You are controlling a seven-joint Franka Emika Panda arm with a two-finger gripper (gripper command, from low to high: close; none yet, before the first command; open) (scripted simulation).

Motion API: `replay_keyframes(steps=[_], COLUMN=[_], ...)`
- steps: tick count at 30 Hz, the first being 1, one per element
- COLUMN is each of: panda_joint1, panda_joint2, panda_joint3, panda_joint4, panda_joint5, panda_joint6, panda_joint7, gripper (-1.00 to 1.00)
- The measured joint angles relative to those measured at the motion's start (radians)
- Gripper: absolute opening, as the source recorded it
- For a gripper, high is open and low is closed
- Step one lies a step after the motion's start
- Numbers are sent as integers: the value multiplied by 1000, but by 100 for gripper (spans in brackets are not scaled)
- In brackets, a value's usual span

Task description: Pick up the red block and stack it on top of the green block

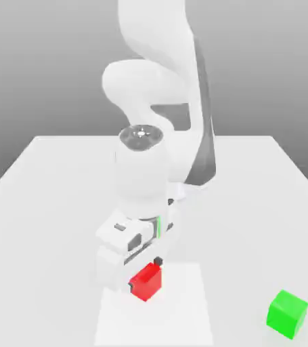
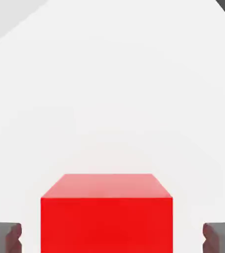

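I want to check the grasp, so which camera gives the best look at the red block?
The hand view: the red block sits large and unobstructed, its top and one side face plain, a gripper finger standing clear on either side. The exterior view shows the block on the table under the gripper, partly covered by the hand.

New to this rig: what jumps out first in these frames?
The small bright red cube stands out first, sitting on the white table directly under the big white arm's gripper, between its two dark fingers with a gap visible on each side in the hand view. Next is the small bright green cube, alone near the exterior view's lower right, well apart from the red one.
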Motion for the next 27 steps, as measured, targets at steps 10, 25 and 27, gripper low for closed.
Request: replay_keyframes(steps=[10,25,27], panda_joint1=[14,56,77], panda_joint2=[-127,-174,-162], panda_joint3=[-28,130,141], panda_joint4=[-17,113,139], panda_joint5=[-58,-53,-53], panda_joint6=[-108,-287,-301], panda_joint7=[45,114,128], gripper=[-100,-100,-100])
